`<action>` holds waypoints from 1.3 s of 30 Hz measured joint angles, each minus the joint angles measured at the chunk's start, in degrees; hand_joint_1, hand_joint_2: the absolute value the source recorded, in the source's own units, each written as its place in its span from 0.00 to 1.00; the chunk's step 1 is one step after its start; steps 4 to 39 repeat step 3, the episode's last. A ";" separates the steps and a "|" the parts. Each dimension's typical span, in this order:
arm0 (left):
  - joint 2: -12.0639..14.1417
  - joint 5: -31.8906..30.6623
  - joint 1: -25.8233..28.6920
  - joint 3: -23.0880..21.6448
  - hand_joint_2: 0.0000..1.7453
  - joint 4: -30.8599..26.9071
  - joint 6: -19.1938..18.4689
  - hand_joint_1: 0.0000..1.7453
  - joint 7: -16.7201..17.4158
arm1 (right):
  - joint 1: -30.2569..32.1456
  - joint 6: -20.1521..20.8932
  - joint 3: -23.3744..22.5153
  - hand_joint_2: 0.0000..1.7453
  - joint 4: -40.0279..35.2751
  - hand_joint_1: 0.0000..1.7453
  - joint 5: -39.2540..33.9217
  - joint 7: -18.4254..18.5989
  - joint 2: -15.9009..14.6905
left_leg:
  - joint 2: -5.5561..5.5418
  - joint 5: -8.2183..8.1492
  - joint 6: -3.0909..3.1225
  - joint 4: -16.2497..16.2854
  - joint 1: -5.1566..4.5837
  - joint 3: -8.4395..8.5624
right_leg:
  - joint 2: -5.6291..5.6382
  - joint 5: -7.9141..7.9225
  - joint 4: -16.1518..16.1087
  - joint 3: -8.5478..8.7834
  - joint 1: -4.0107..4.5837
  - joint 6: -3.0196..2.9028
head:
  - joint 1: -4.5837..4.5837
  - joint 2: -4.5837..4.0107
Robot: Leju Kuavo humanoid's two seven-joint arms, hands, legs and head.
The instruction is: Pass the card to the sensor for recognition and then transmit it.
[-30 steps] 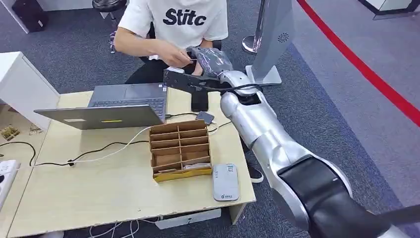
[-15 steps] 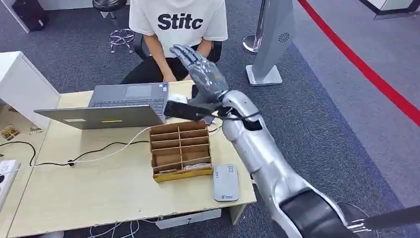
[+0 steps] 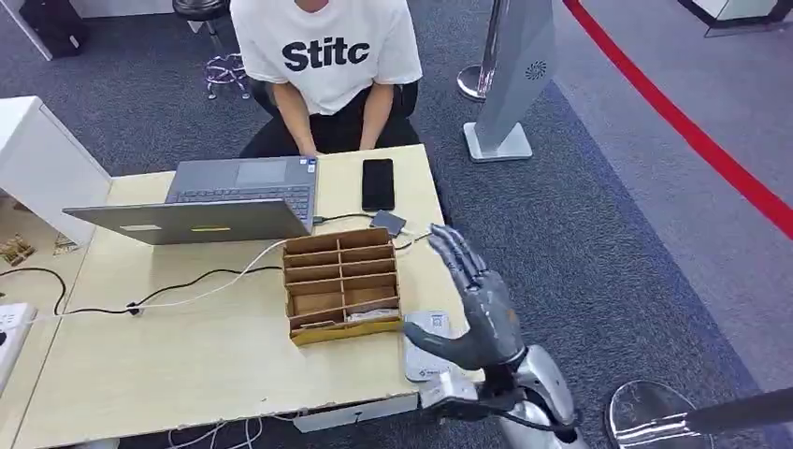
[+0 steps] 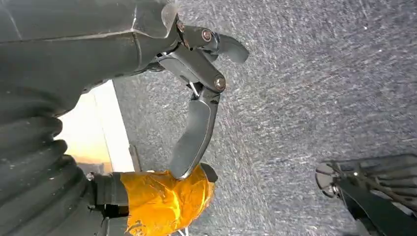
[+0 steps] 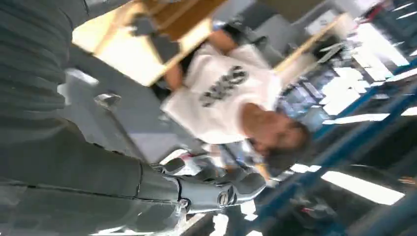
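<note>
Right hand [image 3: 472, 304] hovers with fingers spread and nothing in it, well above the white sensor [image 3: 426, 345] at the desk [image 3: 187, 355] edge. Beside it stands the brown card holder [image 3: 341, 282]. Left hand [image 4: 196, 108] hangs loose over carpet, holding nothing.
</note>
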 joint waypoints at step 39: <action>-0.18 -0.68 -0.02 0.61 1.00 -0.33 -0.15 0.00 -0.88 | -1.03 5.08 -8.99 1.00 2.80 0.00 -4.47 -0.72 0.00 | -0.03 0.01 0.01 0.01 -0.02 0.06 | -0.01 0.06 -0.01 0.09 -0.02 0.07 | -0.02 0.00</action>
